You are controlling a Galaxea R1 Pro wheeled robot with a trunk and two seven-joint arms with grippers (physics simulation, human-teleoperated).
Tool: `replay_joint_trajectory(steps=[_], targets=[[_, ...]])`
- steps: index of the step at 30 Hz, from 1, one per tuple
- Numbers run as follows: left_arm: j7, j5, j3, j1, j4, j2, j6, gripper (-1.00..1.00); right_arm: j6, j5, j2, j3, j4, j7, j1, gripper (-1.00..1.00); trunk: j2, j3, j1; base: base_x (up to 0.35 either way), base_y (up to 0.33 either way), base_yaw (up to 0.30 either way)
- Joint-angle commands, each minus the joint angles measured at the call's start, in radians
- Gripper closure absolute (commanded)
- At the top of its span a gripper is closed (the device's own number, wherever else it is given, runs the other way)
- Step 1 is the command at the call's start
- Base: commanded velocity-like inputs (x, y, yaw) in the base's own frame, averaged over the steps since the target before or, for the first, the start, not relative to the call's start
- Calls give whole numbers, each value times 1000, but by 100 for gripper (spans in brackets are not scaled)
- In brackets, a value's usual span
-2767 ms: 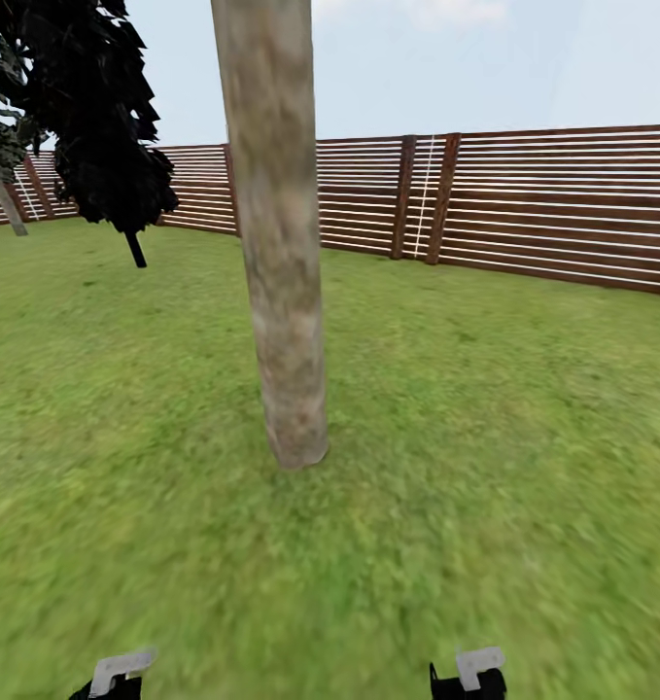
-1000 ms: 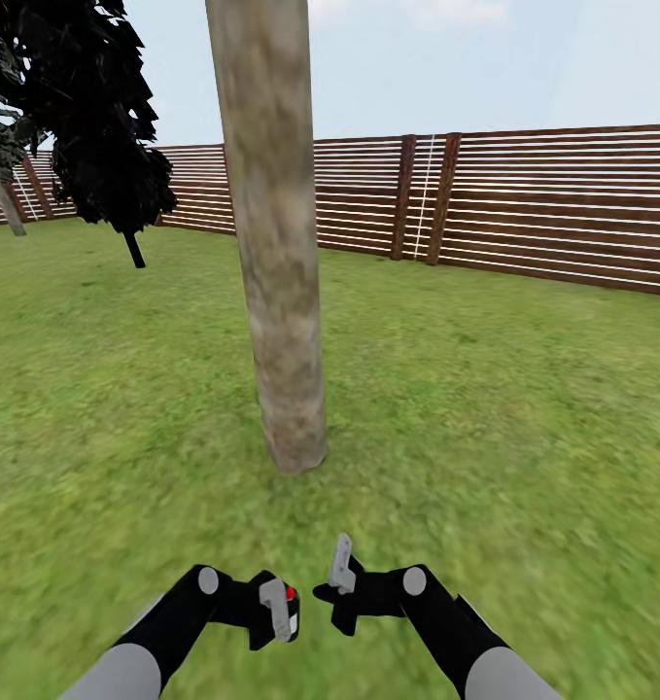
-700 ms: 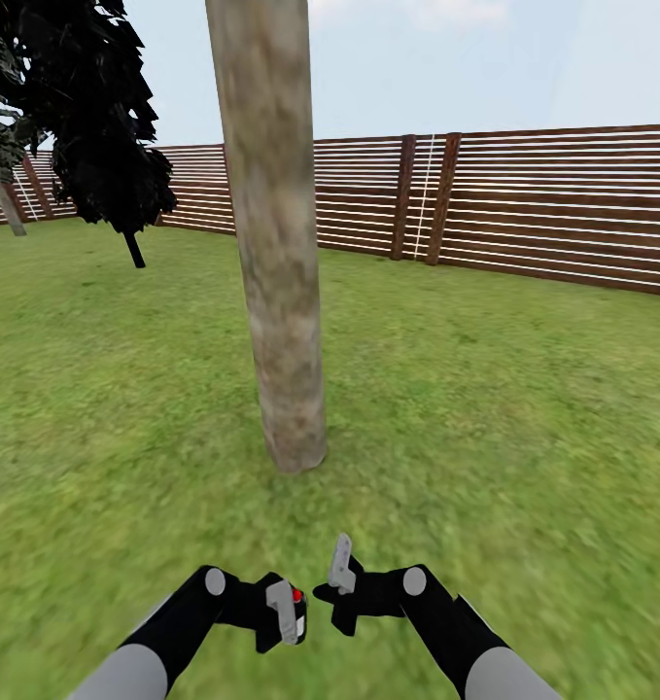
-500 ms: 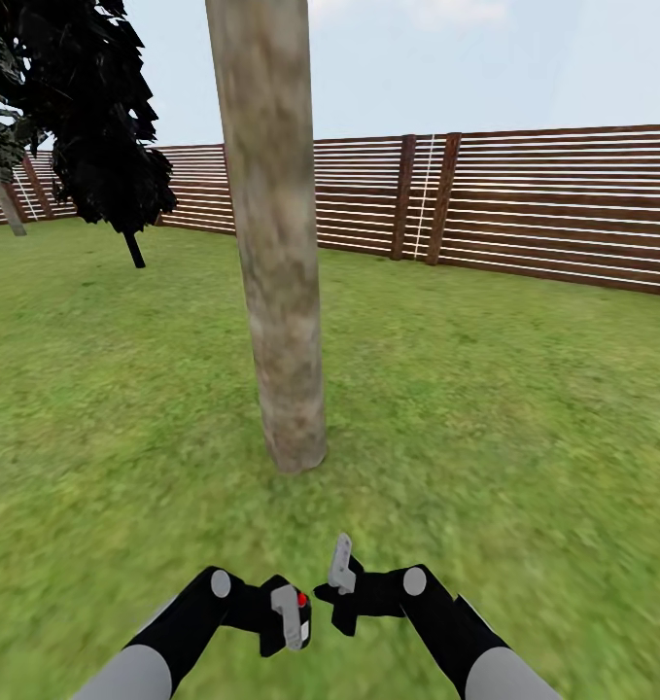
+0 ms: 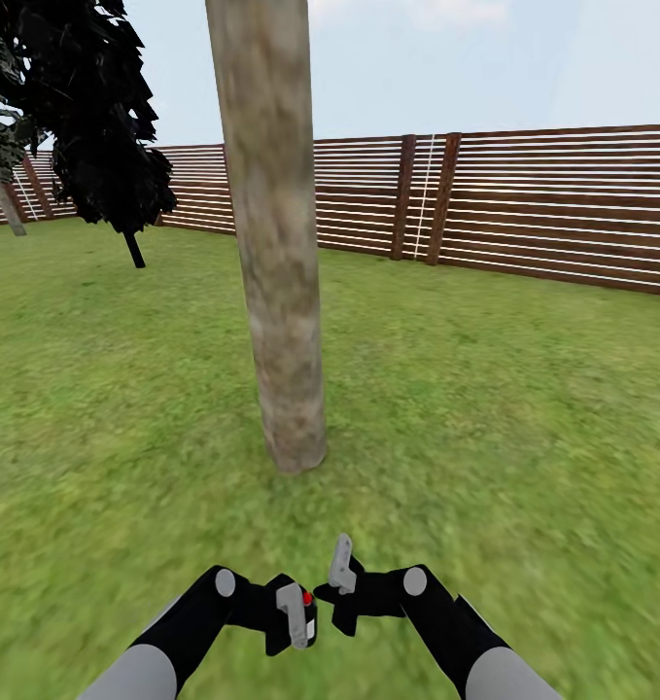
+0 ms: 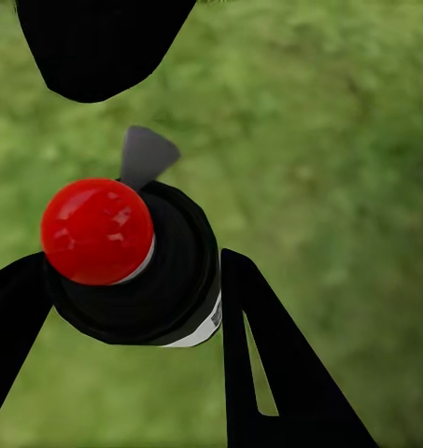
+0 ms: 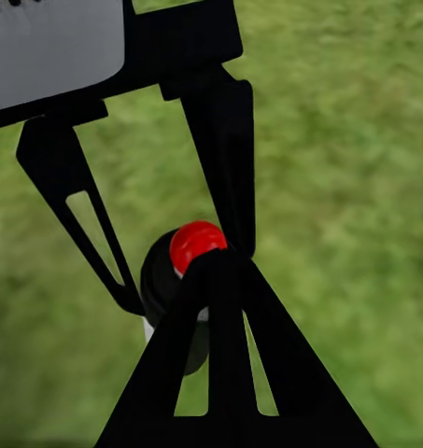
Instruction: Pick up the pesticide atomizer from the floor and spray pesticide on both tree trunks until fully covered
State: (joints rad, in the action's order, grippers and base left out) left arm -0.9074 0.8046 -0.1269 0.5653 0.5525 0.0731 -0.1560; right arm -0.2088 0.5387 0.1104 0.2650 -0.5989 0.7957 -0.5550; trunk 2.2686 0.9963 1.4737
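One tree's thick mottled grey-brown tree trunk (image 5: 276, 243) rises from the grass floor (image 5: 485, 418) straight ahead in the head view. My left gripper (image 5: 295, 614) is low in front of it, shut on the pesticide atomizer (image 6: 141, 280), a black bottle with a round red cap (image 6: 97, 231). The left wrist view has the bottle clamped between both fingers (image 6: 276, 373). My right gripper (image 5: 335, 581) is shut, empty, right beside it. In the right wrist view its joined fingertips (image 7: 216, 271) overlap the red cap (image 7: 197, 241), just short of touching it.
A brown slat fence (image 5: 524, 204) rings the lawn behind the trunk. A dark leafy tree (image 5: 96, 107) stands at the back left, with a pale thin trunk (image 5: 7, 209) at the far left edge. Open grass lies on all sides.
Both arms have risen into the head view since the oldest frame. Over the last second my left gripper carried the atomizer slightly rightward, towards the still right gripper.
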Motion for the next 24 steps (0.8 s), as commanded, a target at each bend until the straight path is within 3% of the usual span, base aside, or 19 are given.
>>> replay_joint_trajectory(steps=[1, 20, 24], targets=[[-1, 10, 1, 0, 1, 0, -10, 100, -6, 10, 0, -1, -1, 0, 0, 100, 0, 1, 0, 0, 0, 0], [-1, 9, 3, 0, 0, 8, -10, 100, -7, 12, 0, -1, 1, 0, 0, 100, 0, 1, 0, 0, 0, 0], [-1, 15, 3, -2, -11, -7, -12, 100, -7, 12, 0, -1, 0, 0, 0, 100, 0, 1, 0, 0, 0, 0]])
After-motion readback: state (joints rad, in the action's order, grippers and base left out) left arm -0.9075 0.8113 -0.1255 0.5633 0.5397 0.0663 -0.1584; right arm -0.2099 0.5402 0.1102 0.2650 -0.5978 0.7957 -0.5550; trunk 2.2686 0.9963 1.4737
